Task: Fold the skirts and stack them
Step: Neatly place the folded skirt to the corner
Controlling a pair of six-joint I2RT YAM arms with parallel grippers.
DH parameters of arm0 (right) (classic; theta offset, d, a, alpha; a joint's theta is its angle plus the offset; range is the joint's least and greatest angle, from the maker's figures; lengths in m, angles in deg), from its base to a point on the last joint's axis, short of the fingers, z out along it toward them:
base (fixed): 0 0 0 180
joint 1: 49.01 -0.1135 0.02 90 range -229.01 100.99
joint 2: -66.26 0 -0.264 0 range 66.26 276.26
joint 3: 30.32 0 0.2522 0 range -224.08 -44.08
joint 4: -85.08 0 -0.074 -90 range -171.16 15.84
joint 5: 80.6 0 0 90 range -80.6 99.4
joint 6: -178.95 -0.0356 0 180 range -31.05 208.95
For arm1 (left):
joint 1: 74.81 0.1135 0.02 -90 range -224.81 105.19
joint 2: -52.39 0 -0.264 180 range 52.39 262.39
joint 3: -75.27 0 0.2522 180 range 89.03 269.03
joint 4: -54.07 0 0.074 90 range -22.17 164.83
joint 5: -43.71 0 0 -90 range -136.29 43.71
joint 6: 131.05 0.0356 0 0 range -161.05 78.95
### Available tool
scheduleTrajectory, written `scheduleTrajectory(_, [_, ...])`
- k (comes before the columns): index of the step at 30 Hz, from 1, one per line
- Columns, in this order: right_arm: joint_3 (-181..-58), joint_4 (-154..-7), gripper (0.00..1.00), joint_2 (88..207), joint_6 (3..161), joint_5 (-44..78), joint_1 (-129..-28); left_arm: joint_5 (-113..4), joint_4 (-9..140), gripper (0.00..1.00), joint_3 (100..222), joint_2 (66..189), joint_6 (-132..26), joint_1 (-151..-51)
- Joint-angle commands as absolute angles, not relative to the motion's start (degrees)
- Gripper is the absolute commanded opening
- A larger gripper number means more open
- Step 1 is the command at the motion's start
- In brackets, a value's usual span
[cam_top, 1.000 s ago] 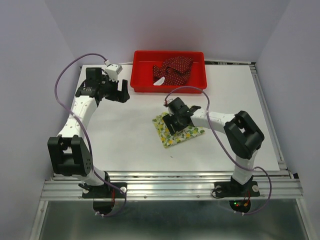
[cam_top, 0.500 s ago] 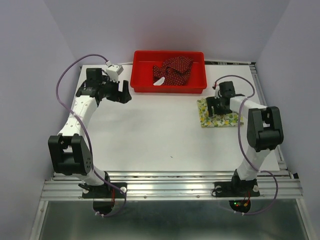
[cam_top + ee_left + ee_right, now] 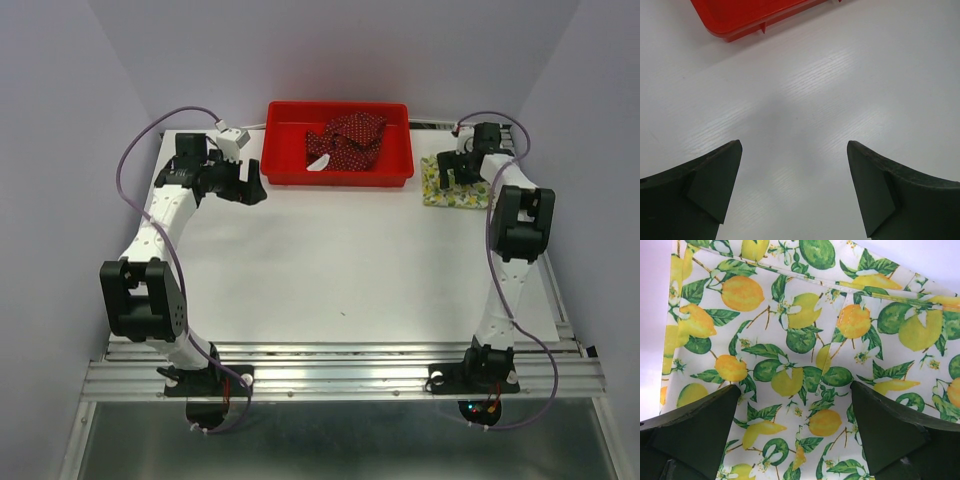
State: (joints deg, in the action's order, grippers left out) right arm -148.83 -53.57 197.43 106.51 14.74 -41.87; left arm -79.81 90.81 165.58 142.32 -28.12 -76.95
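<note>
Top external: lemon skirt (image 3: 450, 195) lies folded far right; dark red dotted skirt (image 3: 345, 140) crumpled in red tray (image 3: 290, 175), not yet folded. Left gripper (image 3: 795, 145) and right gripper (image 3: 795, 390) fingers apart, empty.

I see the tray (image 3: 290, 176) at the middle of the table's (image 3: 330, 260) far edge, with one skirt (image 3: 345, 140) in it. The other skirt (image 3: 458, 194) lies at the far right corner, just right of the tray, my right gripper (image 3: 456, 172) over it. My left gripper (image 3: 246, 186) sits just left of the tray.
</note>
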Motion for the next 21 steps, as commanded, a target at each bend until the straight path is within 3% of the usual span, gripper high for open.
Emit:
scheduleTrajectory(1, [-153.13,-44.96,1.0,208.89,112.06,11.77,-41.71,-81.27,91.73,0.99,168.57,142.3,-27.17,-76.57])
scheduleTrajectory(7, [-167.02,-41.97,1.0,216.01,113.39,9.93,-41.19,-80.22,92.79,0.99,168.75,142.31,-26.11,-76.4])
scheduleTrajectory(13, [-171.87,-41.26,1.0,217.25,115.23,8.01,-41.19,-78.9,92.0,0.99,169.36,142.57,-25.85,-76.31])
scheduleTrajectory(21, [-178.98,-39.68,1.0,204.01,112.69,13.95,-42.59,-73.37,88.67,0.99,173.66,140.02,-22.95,-76.31])
